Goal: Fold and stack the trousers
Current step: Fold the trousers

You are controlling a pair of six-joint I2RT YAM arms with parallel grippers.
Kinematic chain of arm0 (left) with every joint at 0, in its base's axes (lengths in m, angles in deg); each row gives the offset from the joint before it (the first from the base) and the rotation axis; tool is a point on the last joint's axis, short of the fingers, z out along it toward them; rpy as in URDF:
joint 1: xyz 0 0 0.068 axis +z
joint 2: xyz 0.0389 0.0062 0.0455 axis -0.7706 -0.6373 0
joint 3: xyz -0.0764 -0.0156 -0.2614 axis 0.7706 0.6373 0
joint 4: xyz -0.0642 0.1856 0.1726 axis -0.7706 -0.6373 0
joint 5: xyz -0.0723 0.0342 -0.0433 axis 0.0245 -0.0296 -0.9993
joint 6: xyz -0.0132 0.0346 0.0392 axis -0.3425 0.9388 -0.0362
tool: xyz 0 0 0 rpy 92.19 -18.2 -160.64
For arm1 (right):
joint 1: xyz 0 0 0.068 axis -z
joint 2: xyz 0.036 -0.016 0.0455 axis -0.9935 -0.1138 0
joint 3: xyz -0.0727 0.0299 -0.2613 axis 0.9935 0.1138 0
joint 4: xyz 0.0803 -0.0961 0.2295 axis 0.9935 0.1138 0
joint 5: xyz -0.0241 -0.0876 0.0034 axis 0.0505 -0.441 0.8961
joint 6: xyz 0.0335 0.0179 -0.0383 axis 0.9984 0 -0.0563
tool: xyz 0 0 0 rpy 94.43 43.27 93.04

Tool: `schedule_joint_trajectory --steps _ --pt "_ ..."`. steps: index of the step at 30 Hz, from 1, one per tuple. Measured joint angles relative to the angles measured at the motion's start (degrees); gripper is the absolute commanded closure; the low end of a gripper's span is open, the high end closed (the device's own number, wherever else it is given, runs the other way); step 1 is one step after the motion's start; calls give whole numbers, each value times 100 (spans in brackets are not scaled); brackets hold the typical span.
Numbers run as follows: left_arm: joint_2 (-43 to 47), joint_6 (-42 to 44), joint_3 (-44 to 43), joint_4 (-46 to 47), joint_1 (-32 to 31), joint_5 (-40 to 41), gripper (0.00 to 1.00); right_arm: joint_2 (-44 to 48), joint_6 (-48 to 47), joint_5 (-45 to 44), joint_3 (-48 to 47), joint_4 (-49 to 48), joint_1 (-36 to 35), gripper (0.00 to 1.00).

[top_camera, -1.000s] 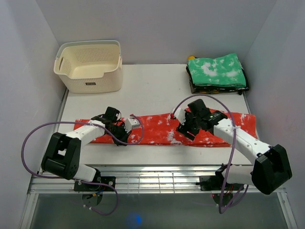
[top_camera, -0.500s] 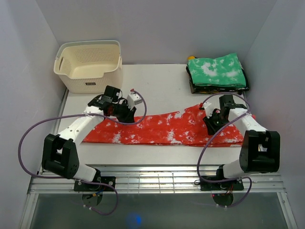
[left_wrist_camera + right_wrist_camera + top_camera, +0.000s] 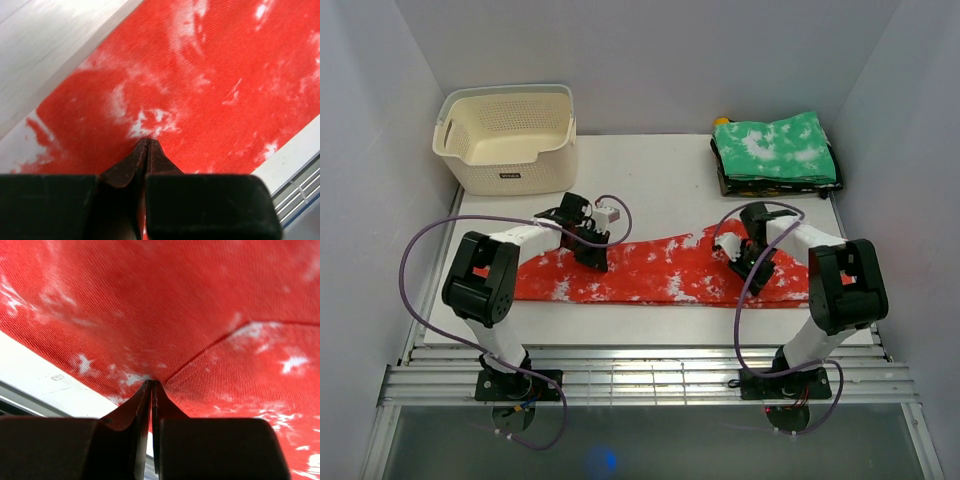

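The red-orange trousers [image 3: 660, 272] with white blotches lie in a long band across the near half of the table [image 3: 650, 185]. Their top edge rises to a peak toward the right. My left gripper [image 3: 592, 254] rests on the band's left part. In the left wrist view its jaws [image 3: 148, 141] are closed together, tips resting on the cloth [image 3: 225, 75] at a white blotch. My right gripper [image 3: 741, 264] is on the right part. Its jaws [image 3: 152, 382] are shut on the cloth [image 3: 200, 300] where a fold line runs out from the tips.
A cream perforated basket [image 3: 510, 175] stands at the back left. A folded stack of green cloth with white blotches [image 3: 775, 150] sits at the back right. White walls close in on both sides. A slatted rail [image 3: 640, 365] runs along the table's near edge.
The left gripper moved back and a little to the right, and the right gripper moved right. The trousers' band still reaches about as far at both ends, but its top edge has humped up. The right jaws closed.
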Motion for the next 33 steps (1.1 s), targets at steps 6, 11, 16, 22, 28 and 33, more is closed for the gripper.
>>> schedule_joint_trajectory --steps 6,11,16,22,28,33 --pt "575 251 310 -247 577 -28 73 -535 341 55 -614 321 -776 78" --pt "671 529 -503 -444 472 -658 62 -13 566 1010 -649 52 -702 64" --pt "-302 118 -2417 -85 133 -1344 52 914 629 1672 -1047 -90 -133 70" --pt "-2031 -1130 -4118 981 -411 -1674 46 365 789 2098 -1204 -315 210 82" --pt "-3530 -2194 -5115 1729 -942 -1808 41 -426 955 2057 -750 -516 658 92" --pt "-4350 -2894 -5412 2258 -1268 -2028 40 -560 997 1998 -411 -546 723 92"
